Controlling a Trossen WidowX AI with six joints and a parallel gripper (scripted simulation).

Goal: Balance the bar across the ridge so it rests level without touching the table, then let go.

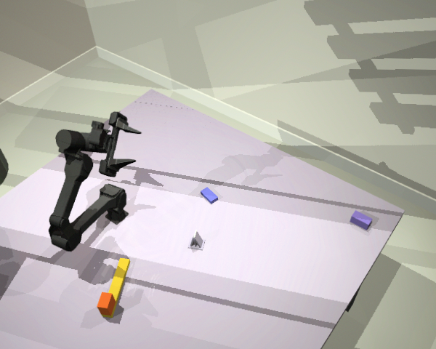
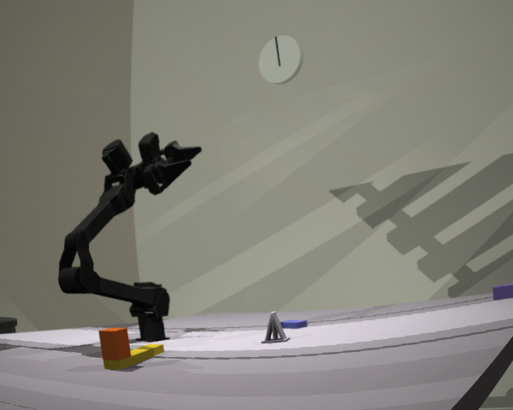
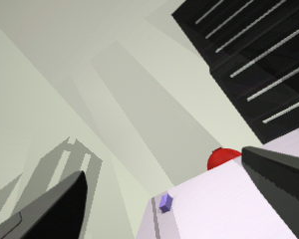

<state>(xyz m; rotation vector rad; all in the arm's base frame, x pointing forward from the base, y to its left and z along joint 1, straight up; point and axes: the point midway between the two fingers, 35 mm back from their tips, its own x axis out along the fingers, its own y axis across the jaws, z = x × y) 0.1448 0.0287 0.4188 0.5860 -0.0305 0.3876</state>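
Observation:
A yellow bar (image 1: 119, 275) (image 2: 144, 354) lies flat on the table, with an orange block (image 1: 105, 303) (image 2: 114, 344) standing on its near end. A small grey ridge (image 1: 196, 240) (image 2: 274, 327) stands upright on the table to the right of the bar, and nothing rests on it. My gripper (image 1: 137, 147) (image 2: 196, 156) (image 3: 165, 166) is open and empty, high above the table and well away from both the bar and the ridge. The bar and the ridge do not show in the wrist view.
A blue block (image 1: 209, 195) (image 2: 294, 324) lies behind the ridge. A purple block (image 1: 360, 219) (image 2: 505, 291) (image 3: 165, 202) lies near the table's far right corner. The wrist view also shows a red rounded object (image 3: 222, 158) and a dark slatted object (image 3: 239, 65).

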